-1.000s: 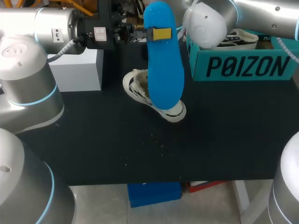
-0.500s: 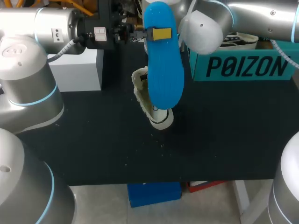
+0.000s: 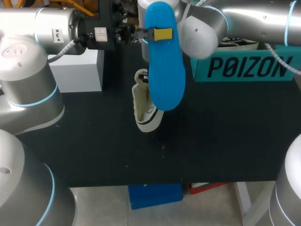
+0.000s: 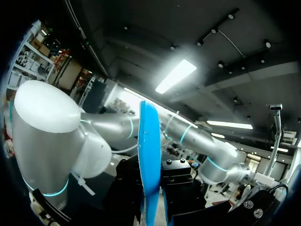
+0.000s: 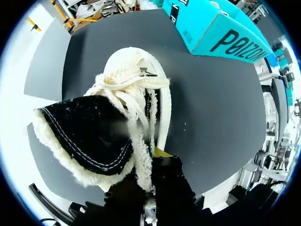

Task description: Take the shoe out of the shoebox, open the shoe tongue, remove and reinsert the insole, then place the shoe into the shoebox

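Observation:
My left gripper [image 3: 151,34] is shut on a blue insole [image 3: 164,61], held high over the table's back middle. In the left wrist view the insole [image 4: 149,160] stands edge-on between the fingers of that gripper [image 4: 151,197]. Partly hidden behind the insole is a white shoe [image 3: 145,107], toe toward the table's front. My right gripper [image 5: 149,165] is shut on the shoe [image 5: 141,70] at its laced edge, beside the black fleece-lined tongue [image 5: 87,134], which is folded outward. In the head view the insole hides the right gripper. The teal shoebox [image 3: 247,67] stands at the back right.
A second shoe [image 3: 237,41] lies in the shoebox. A white box [image 3: 77,70] stands at the back left, under my left arm. The black table top [image 3: 211,136] stretches in front of the shoe. My right arm's elbow [image 3: 202,28] hangs beside the insole.
The shoe has swung round in the right gripper, its toe turning from the right toward the table's front, and shifted left. The right arm moved left. The left arm and insole stayed still.

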Controlling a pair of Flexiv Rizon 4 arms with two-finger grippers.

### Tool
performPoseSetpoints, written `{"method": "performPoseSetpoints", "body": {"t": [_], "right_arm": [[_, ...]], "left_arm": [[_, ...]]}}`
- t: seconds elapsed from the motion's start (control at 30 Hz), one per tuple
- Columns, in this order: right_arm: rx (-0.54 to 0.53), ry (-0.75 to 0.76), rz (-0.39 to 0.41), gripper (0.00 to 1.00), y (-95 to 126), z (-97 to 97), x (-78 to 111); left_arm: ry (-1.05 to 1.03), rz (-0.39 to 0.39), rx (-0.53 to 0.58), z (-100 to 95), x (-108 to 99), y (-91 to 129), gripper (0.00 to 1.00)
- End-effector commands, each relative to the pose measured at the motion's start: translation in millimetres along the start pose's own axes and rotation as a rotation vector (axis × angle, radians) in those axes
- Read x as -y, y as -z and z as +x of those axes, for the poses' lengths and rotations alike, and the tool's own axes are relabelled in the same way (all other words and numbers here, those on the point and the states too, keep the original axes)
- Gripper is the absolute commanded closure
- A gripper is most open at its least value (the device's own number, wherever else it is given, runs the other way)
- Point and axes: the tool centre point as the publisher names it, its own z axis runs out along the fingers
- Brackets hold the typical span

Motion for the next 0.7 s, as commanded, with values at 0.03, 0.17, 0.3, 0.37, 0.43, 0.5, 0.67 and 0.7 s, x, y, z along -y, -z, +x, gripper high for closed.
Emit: {"method": "performPoseSetpoints", "body": {"t": [0.03,0.17,0.3,0.37,0.43,0.5,0.67,0.7], "right_arm": [[0.024,-0.015,-0.002,1.0,-10.0,9.2,2.4],[0.02,0.008,-0.01,1.0,-16.9,11.8,4.6],[0.005,0.034,-0.024,1.0,-21.3,12.8,6.1],[0.021,0.038,-0.031,1.0,-23.5,12.6,7.2],[0.015,0.041,-0.028,1.0,-25.4,11.9,7.3],[0.016,0.039,-0.026,1.0,-26.9,11.3,7.7],[-0.023,0.07,-0.058,1.0,-31.2,13.0,10.4],[-0.029,0.082,-0.062,1.0,-31.8,13.5,11.7]], "left_arm": [[-0.001,0.002,0.004,0.3,-1.3,-1.6,1.0],[-0.001,0.002,0.004,0.3,-1.3,-1.6,1.0],[-0.001,0.002,0.004,0.3,-1.3,-1.6,1.0],[-0.001,0.002,0.004,0.3,-1.3,-1.6,1.0],[-0.001,0.002,0.004,0.3,-1.3,-1.6,1.0],[-0.001,0.002,0.004,0.3,-1.3,-1.6,1.0],[-0.001,0.002,0.004,0.3,-1.3,-1.6,1.0],[-0.001,0.002,0.004,0.3,-1.3,-1.6,1.0]]}}
